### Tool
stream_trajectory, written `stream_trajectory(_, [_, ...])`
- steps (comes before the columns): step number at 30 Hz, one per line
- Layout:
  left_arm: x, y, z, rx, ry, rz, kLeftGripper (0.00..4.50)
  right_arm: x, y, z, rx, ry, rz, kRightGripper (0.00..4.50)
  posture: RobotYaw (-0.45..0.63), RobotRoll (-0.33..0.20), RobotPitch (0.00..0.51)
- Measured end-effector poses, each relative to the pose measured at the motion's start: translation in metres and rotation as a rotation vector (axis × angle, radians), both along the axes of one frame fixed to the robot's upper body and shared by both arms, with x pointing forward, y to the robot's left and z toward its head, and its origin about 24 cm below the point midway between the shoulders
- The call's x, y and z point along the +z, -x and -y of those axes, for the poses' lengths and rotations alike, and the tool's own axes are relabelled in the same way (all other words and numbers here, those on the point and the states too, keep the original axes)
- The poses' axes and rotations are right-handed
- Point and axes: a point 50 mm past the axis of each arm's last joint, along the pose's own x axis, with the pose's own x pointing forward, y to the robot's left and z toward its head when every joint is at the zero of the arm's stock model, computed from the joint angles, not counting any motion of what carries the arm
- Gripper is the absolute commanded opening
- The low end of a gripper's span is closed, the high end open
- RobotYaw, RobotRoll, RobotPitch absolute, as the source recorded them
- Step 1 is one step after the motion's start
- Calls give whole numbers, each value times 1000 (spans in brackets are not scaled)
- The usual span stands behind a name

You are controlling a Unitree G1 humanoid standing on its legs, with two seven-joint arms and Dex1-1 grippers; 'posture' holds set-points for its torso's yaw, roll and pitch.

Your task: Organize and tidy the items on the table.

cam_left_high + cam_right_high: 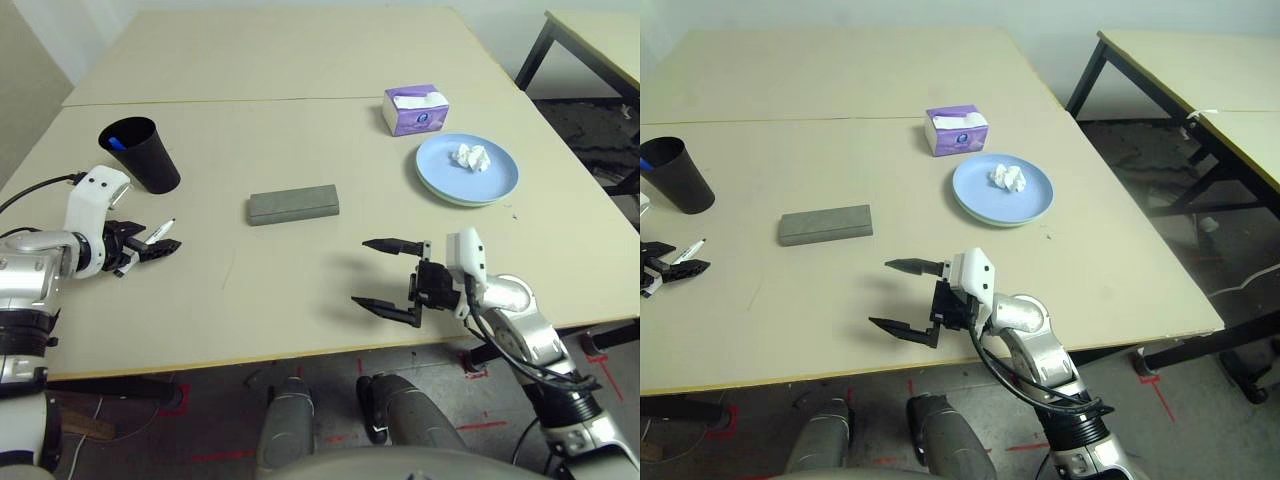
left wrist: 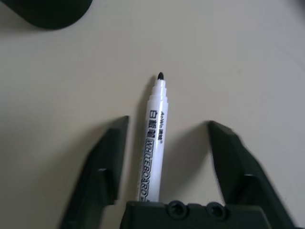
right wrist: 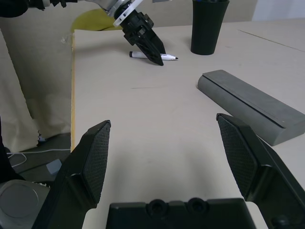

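Presently, left hand [image 2: 166, 123] open around white pen [image 2: 153, 143], fingers apart, pen lying on worktop [image 1: 290, 290] near black cup [image 1: 142, 156]. Right hand [image 1: 372, 276] spread, empty, above worktop. Tissue wad [image 1: 471, 157] on blue plate [image 1: 440, 172].

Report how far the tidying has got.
Apparently done: blue-capped pen in the cup, plates stacked. In hand: nothing; the left gripper is open around the white pen on the table. Probably left: that pen, the crumpled tissue on the plates, perhaps the grey case.
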Motion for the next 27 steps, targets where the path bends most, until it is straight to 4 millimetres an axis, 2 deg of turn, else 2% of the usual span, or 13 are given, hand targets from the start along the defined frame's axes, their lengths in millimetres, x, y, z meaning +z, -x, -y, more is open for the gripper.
stream_trajectory(6, [1, -2, -2, 19, 14, 4, 285, 0, 0, 0, -6, -1, -4, 4500, -52, 0, 158])
stream_trajectory(18, [2, -3, -4, 9, 31, 15, 276, 5, -3, -2, -12, -9, 11, 4500, -41, 0, 161])
stream_trajectory(20, [3, 0, 0, -54, 64, 15, 276, 4, -3, -3, -11, -11, 10, 4500, -36, 0, 160])
stream_trajectory(23, [8, 7, 20, -252, 173, 26, 276, 3, -2, -4, -6, -12, 4, 4500, -28, 0, 156])
stream_trajectory(27, [30, 14, 36, -412, 242, 111, 276, 1, -3, -4, -3, -11, -7, 4500, -13, 0, 151])
